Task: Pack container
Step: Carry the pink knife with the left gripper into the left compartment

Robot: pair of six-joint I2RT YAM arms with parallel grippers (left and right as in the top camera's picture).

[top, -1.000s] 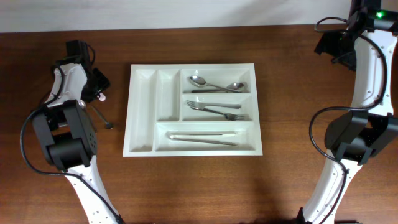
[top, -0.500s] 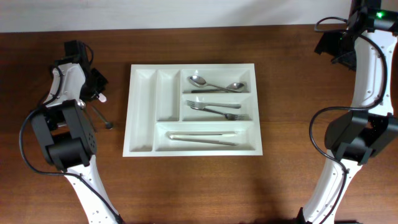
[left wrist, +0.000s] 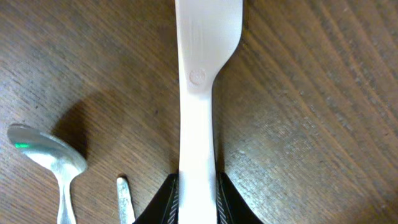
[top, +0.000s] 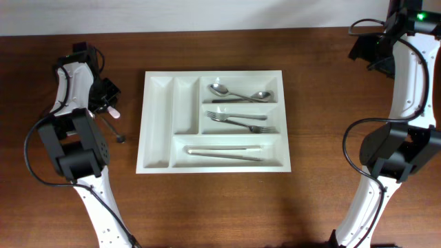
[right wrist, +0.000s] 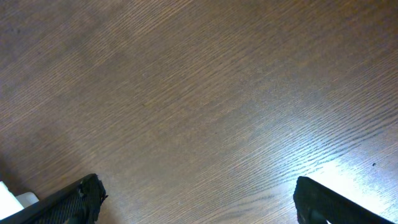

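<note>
The left gripper (left wrist: 198, 193) pinches the stem of a white plastic utensil (left wrist: 202, 93) that runs straight ahead of the jaws. I would lift it straight up and level, clear of the metal spoon (left wrist: 46, 155) just left of them (a drag could knock it). The tray (top: 157, 124) sits well apart from both grippers, with spoons (top: 240, 92), forks (top: 238, 120) and long pieces (top: 224, 151) in its horizontal compartments and both narrow ones bare. The right gripper (right wrist: 196, 199) hangs spread wide with only wood between its jaws.
</note>
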